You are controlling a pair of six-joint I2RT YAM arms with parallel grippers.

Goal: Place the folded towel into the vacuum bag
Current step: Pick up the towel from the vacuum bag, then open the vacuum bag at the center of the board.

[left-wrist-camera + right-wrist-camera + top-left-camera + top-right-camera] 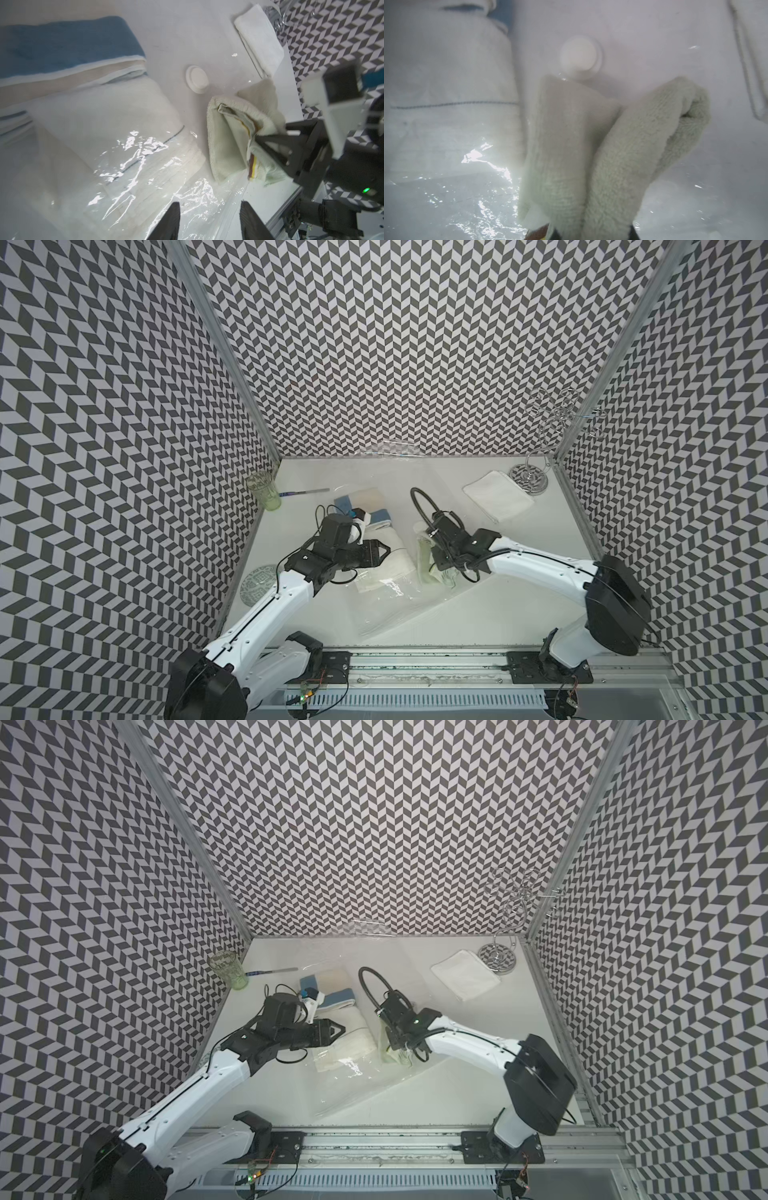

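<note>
The vacuum bag (395, 601) (349, 1088) lies as glossy clear plastic across the middle of the table, its round white valve (197, 79) (580, 56) showing in both wrist views. Inside it lie a white towel (392, 558) and blue and beige towels (365, 506). My right gripper (441, 566) (593, 232) is shut on a pale green folded towel (428, 560) (388, 1048) (228, 141) (591, 155) at the bag's right edge; one half of it looks hazy, as if behind plastic. My left gripper (384, 551) (209, 204) stands open well above the bag's plastic, holding nothing.
A second folded white towel (498, 495) lies at the back right beside a chrome wire stand (534, 477). A green glass (262, 491) and a pen (305, 492) sit at the back left. A patterned disc (259, 583) leans by the left wall.
</note>
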